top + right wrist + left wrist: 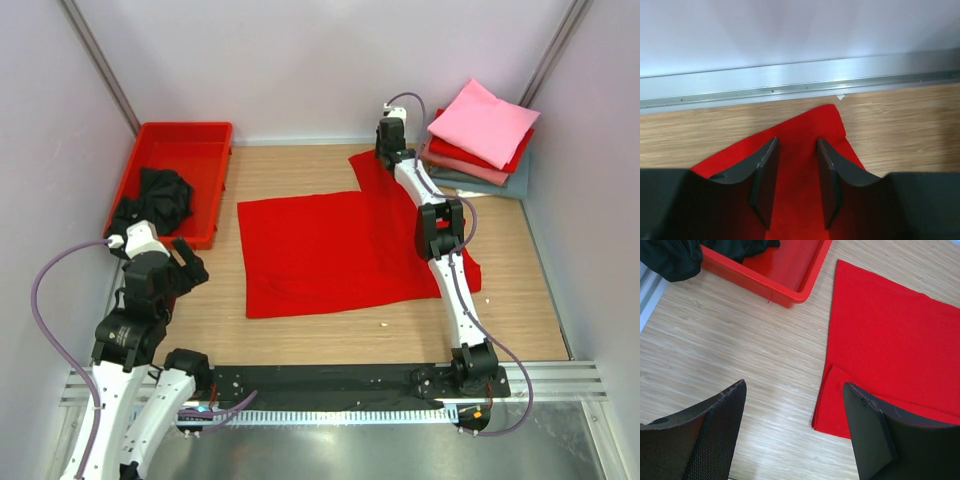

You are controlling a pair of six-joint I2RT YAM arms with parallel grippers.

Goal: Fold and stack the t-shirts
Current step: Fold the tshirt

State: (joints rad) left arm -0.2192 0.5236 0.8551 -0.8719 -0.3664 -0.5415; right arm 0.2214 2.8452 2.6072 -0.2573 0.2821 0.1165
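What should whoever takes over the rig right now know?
Left gripper: open, empty, hovering over the table near the red shirt's left edge.
Right gripper: jaws partway closed astride the red shirt's far corner; grip unclear.
Done: folded shirts stacked far right, pink on top.
To do: fold and stack the red shirt, now spread on the table; then the black shirt, crumpled in the tray.
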